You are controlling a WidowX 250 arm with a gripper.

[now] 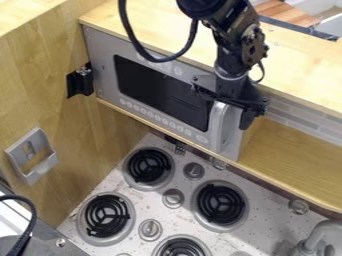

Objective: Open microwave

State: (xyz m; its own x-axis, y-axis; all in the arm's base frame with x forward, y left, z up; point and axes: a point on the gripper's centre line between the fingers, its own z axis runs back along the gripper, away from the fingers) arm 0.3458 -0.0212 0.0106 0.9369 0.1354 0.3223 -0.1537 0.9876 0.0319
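Hanging by the handle (pixel 218 125) of the closed microwave (pixel 160 87), the claw (pixel 235 106)

toy kitchen, microwave (pixel 157 87), stove burners (pixel 221 204), faucet (pixel 320 231)

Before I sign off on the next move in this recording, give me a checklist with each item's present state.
1. Gripper at the microwave handle: ok, by its upper end.
2. Handle firmly gripped: cannot tell.
3. Microwave door closed before the pull: ok, it looks shut.
4. Cable out of the door's way: cannot tell, its loop hangs before the microwave's upper front.
5. Faucet away from the handle: ok, lower right.
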